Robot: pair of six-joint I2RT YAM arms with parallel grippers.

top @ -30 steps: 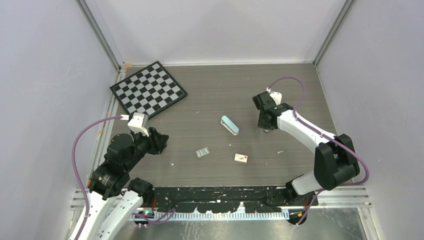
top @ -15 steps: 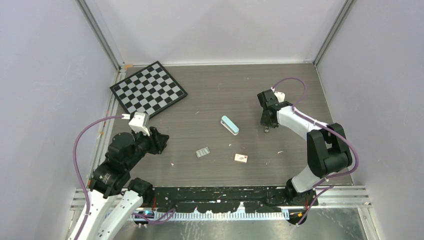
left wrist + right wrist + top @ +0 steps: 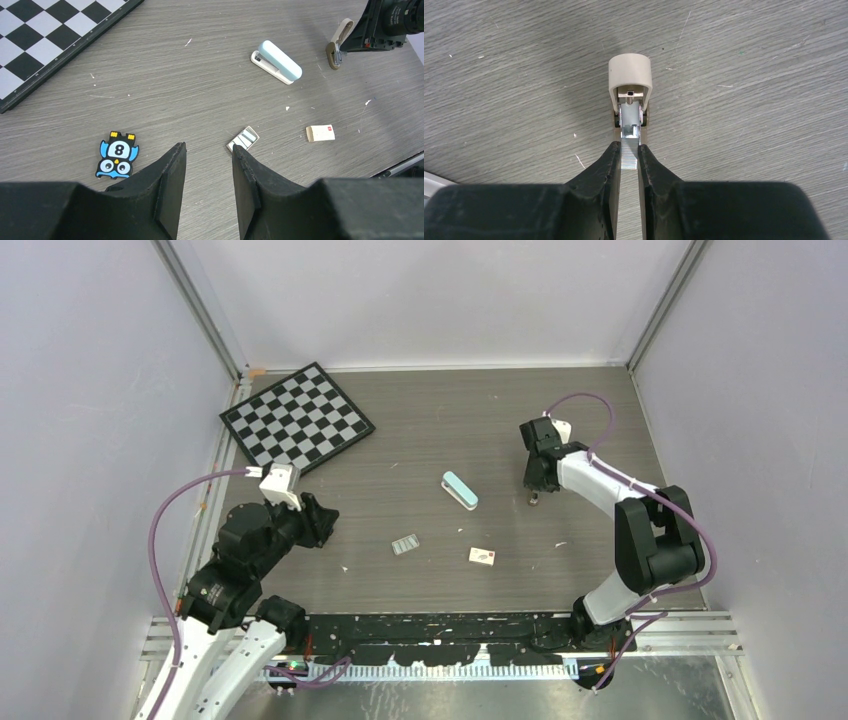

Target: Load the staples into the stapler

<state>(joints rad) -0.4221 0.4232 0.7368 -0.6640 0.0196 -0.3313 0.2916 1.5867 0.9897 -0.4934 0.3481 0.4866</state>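
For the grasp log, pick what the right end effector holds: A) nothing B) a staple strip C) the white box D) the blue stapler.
B: the right end effector is shut on a staple strip, ribbed and silvery; the blue stapler lies apart, untouched.

You can see the near end of the staples (image 3: 629, 157) between the right gripper's fingers. The left wrist view crops the checkerboard (image 3: 50, 40).
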